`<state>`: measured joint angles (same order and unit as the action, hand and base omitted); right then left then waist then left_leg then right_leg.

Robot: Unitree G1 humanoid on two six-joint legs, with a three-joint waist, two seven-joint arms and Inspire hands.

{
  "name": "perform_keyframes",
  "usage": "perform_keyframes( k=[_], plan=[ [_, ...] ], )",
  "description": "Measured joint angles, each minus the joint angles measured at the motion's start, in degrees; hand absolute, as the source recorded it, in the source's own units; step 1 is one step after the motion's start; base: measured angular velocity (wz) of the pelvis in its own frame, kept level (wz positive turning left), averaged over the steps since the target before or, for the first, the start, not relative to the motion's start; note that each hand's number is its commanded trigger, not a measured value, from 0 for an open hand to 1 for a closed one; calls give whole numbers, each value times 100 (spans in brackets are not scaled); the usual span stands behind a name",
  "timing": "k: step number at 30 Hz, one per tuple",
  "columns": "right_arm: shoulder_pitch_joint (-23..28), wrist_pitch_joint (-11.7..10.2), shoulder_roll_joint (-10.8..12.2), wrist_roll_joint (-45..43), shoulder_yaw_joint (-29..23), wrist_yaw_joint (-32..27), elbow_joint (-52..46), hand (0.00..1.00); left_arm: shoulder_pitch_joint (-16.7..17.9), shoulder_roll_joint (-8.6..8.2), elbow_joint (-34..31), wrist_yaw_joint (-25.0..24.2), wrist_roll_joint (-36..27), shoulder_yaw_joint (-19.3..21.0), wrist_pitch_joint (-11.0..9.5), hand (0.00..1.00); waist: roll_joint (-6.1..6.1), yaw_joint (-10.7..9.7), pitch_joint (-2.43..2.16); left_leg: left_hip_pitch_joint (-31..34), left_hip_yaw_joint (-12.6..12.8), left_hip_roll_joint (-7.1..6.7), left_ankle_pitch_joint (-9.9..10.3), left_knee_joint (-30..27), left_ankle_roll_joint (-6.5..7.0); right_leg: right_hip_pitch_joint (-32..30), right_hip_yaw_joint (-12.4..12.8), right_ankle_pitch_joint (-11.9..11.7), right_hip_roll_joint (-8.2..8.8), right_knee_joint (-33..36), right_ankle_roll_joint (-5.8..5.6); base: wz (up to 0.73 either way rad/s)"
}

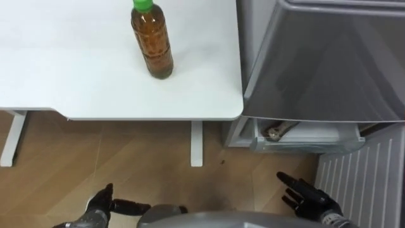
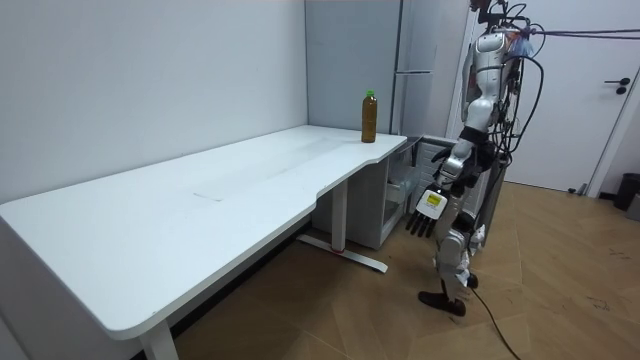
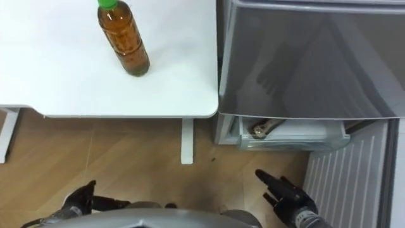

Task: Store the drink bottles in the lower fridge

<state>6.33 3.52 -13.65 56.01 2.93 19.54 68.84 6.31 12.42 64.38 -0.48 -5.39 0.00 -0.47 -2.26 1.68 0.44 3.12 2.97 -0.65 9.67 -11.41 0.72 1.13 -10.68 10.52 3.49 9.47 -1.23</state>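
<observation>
I see bottle upright on table, top centre-left of frame, near fridge. Drawer visible beneath fridge door. Left hand bottom left, right hand bottom right: fingers loosely spread, empty.

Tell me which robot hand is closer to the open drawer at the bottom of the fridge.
Right. The right robot hand hangs just in front of the drawer, fingers spread; the left robot hand is off to the left, in front of the table.

Bright even indoor light; table washed out.
</observation>
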Motion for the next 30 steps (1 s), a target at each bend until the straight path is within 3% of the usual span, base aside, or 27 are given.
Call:
perform_keyframes(
  k=[6,14,18,22,25,26,30],
  plan=[
    [89,2,82,-390,-134,0,49,0,87,-110,-37,-1,9,202,0,0,29,-65,28,-124,-12,-4,43,-6,1,176,1,18,0,-20,-19,0],
    [226,20,253,-1686,-196,-167,299,0,228,-204,-16,34,-75,240,2,0,49,-157,-22,-283,13,-5,89,9,-4,297,55,50,-11,-80,-26,-1],
    [246,16,260,-2082,-206,-304,342,0,228,-247,-11,63,-84,249,29,0,78,-160,-23,-292,32,-3,89,10,-4,293,89,49,-14,-72,-24,-3],
    [119,22,261,-2328,-201,-534,454,0,227,-266,-15,124,-188,254,70,0,62,-145,14,-373,90,6,98,44,-4,341,136,51,-20,-78,-26,-6],
    [29,18,268,-2525,-203,-645,479,0,215,-284,-19,164,-186,321,71,0,65,-143,-2,-373,90,7,106,42,-2,318,191,62,-21,-84,-29,-4],
    [9,18,270,-2561,-196,-666,498,0,199,-283,-19,227,-187,343,70,0,62,-146,-21,-374,90,6,106,43,-2,322,184,62,-22,-80,-29,-4],
    [-13,9,275,-2737,-223,-722,523,0,164,-290,-27,622,-202,501,68,0,85,-149,-13,-439,90,5,118,40,-6,391,177,59,-22,-84,-28,0]
  ],
)
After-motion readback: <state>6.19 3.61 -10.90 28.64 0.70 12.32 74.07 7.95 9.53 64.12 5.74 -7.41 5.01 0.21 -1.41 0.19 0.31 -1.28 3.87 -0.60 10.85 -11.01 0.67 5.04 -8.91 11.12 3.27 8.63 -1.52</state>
